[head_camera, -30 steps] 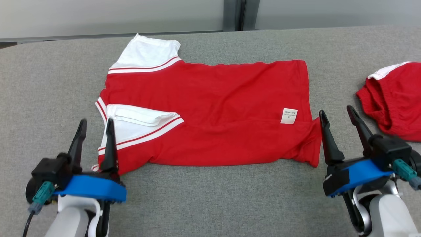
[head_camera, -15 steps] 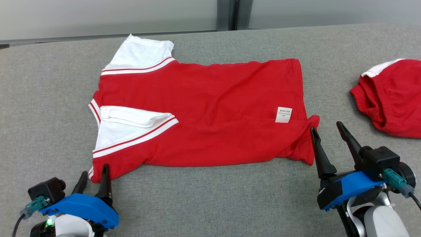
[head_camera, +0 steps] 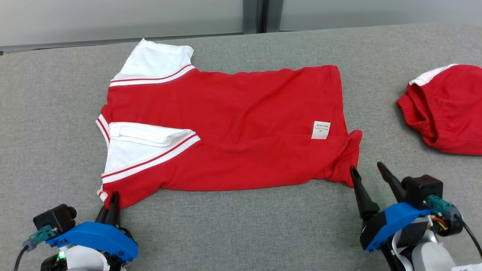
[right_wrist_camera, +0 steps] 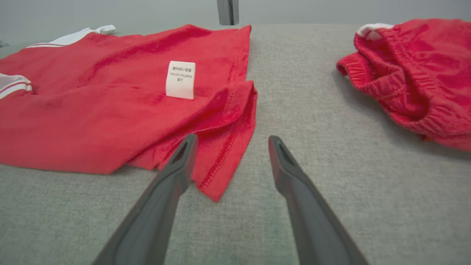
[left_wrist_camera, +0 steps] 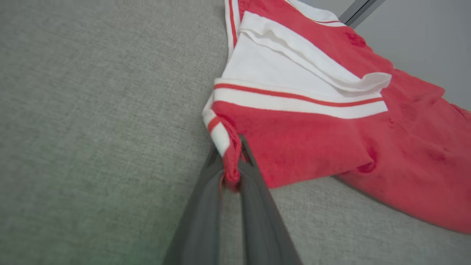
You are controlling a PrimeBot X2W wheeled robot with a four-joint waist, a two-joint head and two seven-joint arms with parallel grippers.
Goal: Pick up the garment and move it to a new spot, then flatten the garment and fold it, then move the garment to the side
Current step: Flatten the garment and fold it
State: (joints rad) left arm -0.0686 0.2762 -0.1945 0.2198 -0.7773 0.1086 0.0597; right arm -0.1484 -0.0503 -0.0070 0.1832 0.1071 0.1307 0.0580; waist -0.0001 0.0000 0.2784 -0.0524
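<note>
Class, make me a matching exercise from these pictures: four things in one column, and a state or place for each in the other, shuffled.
1. left gripper
2. right gripper
3. label
4. shorts

A. open, holding nothing
B. bunched, apart from the shirt
C. shut on the shirt's corner
D. white, on red cloth

Pairs: 1-C, 2-A, 3-D, 4-B
</note>
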